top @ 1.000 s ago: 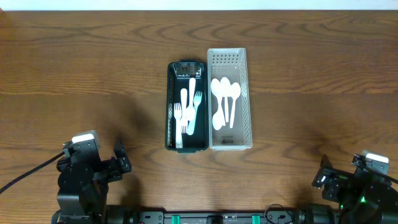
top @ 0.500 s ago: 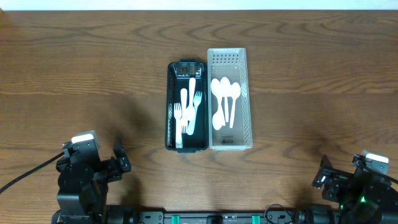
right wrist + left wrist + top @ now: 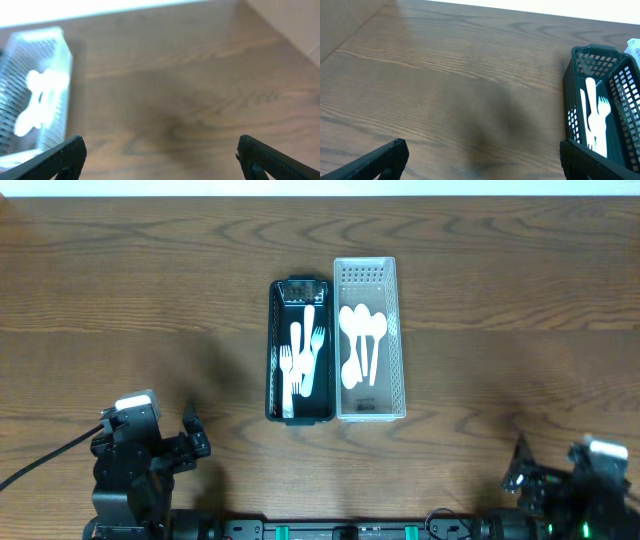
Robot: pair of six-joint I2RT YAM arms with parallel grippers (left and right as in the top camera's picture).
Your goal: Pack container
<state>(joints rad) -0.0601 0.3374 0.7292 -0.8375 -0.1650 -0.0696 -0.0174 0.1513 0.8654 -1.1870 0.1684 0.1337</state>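
Overhead: we are watching the right gripper (image 3: pixel 160 142) backing away, spread and empty like the left gripper (image 3: pixel 483 146); ahead, forks (image 3: pixel 303 358) are lying in the black bin (image 3: pixel 272 350), spoons (image 3: pixel 361 340) in the clear bin (image 3: pixel 399 330), so packing is likely ending.

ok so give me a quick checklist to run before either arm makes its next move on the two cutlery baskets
1. left gripper open and holding nothing: ok
2. right gripper open and holding nothing: ok
3. forks lying fully inside the dark basket: ok
4. spoons lying fully inside the clear basket: ok
5. No loose cutlery showing on the table in the overhead view: ok
6. Right wrist view sharp enough to aim from: not ok, it is blurred
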